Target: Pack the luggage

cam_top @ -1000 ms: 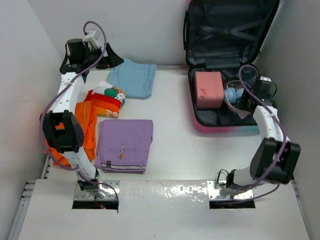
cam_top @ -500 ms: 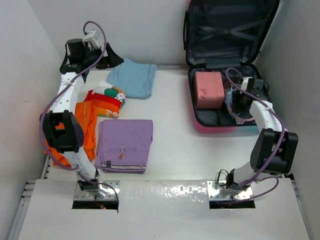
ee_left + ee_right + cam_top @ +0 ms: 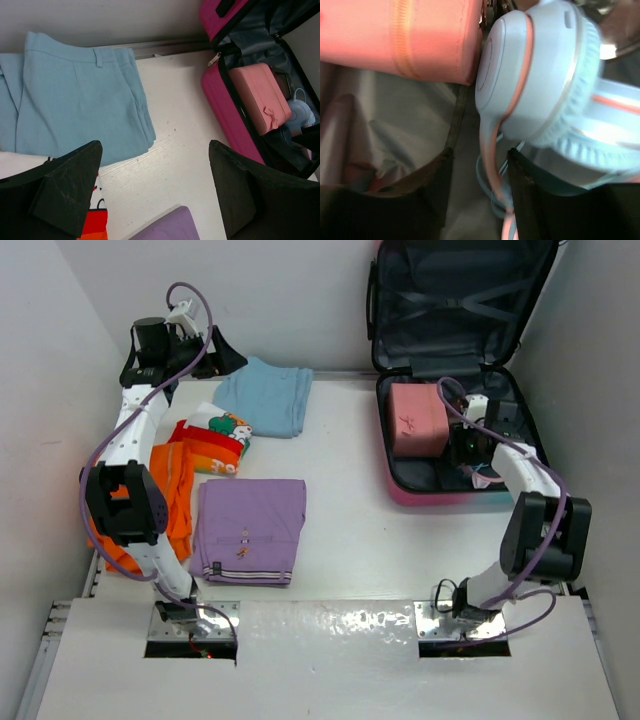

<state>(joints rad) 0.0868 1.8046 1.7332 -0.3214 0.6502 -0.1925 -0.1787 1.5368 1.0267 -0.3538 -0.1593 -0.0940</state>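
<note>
- We see the open luggage (image 3: 420,498) at the table's (image 3: 340,440) far right corner, lid upright.
- Our left fingers (image 3: 65,190) are spread wide, empty, over light blue trousers (image 3: 75,100).
- Our right fingers (image 3: 430,200) straddle the headphones (image 3: 540,75) cord inside the luggage; we cannot tell if they grip it.

Inside the luggage (image 3: 425,499), the pink box case (image 3: 417,420) fills the left side, and the blue headphones (image 3: 535,65) lie just beside it, so there is little room there. The bare table (image 3: 345,490) between the luggage and the purple clothes (image 3: 250,530) is a wide, free path.
</note>
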